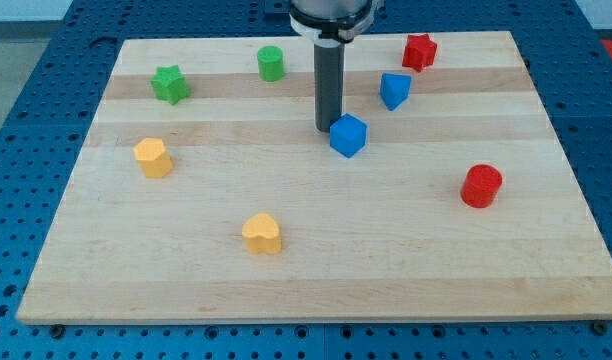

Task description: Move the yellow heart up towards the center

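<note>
The yellow heart [262, 233] lies on the wooden board [406, 260] near the view's bottom, left of centre. My tip [328, 128] stands near the board's middle, well above and to the right of the heart. It is just left of a blue cube [348, 135], touching or nearly touching it.
A yellow block [153, 157] sits at the left. A green star [170, 84] and a green cylinder [271, 63] are at the top left. A blue block [393, 90] and a red star [419, 51] are at the top right. A red cylinder [481, 186] is at the right.
</note>
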Available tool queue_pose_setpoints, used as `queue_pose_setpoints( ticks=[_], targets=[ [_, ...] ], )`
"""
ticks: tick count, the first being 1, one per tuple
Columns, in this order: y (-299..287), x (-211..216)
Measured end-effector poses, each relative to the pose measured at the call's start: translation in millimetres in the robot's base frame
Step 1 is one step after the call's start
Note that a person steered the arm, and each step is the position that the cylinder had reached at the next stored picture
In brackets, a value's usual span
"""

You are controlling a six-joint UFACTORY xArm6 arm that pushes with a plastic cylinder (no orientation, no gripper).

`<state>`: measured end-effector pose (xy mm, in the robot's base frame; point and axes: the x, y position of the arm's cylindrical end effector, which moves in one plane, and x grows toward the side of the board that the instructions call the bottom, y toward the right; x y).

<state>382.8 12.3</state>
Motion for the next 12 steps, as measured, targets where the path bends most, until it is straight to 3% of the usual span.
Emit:
queue_pose_setpoints(
  ticks=[3,6,7,12],
  targets=[
    [-16.1,49.2],
    [-132.8,157.9],
    [-131.9,193.8],
    [-69.9,158.4]
  ],
)
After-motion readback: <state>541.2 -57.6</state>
